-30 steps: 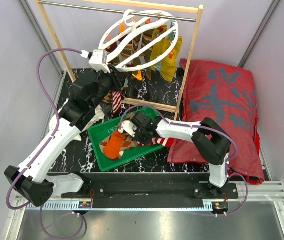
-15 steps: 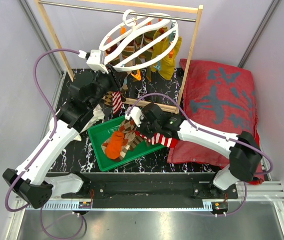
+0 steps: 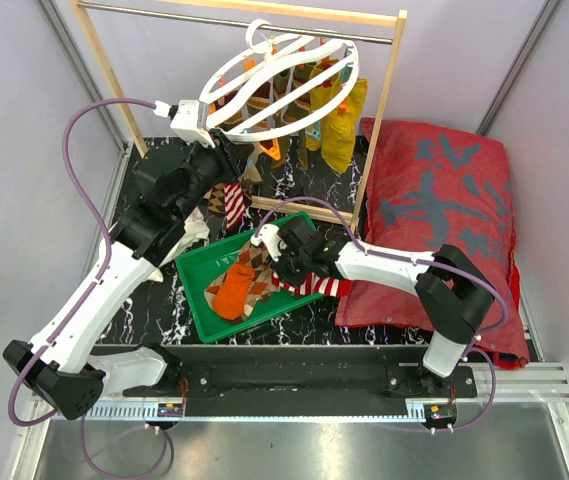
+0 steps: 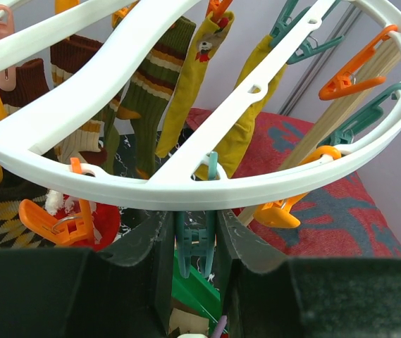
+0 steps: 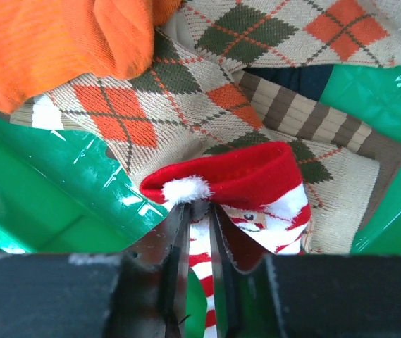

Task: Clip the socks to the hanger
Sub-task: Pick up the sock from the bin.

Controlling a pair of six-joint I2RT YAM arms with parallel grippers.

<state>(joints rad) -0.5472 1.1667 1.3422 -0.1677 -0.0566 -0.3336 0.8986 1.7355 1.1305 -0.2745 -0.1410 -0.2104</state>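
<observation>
Lifting one sock from tray to clip: step in hand, entries near to far.

- Right claw (image 5: 196, 208): low in the green tray (image 5: 38, 183), jaws narrow, set astride the red-and-white striped sock (image 5: 256, 176) just below its red cuff. Whether they bite the fabric cannot be told.
- Advice: take a firm pinch close to the cuff on a single layer, so the open end can be offered up to a clip.
- Argyle sock (image 5: 151, 113) and orange sock (image 5: 52, 35): both in the tray, the argyle touching the striped one and partly beneath it. Judged risk: a deep or sloppy pinch drags the argyle along. Raise slowly and check that only one sock comes.
- Left claw (image 4: 194, 215): narrow, closed at the near rim of the hanger (image 4: 80, 105) and holding the ring tilted. A teal clip (image 4: 195, 246) hangs between its fingers.
- Advice: hold the ring steady, since any sway moves the target clip.
- Free clips: an orange clip (image 4: 48, 218) beside the left claw looks unoccupied, as do several on the rim's right side.
- Hung socks: olive-yellow sock (image 4: 253, 113) and striped pairs already clipped on the far side, above the counter (image 3: 294, 180).
- Wooden rack (image 3: 379, 130): carries the hanger's hook and stands beside the lift path. Pass clear of its post.
</observation>
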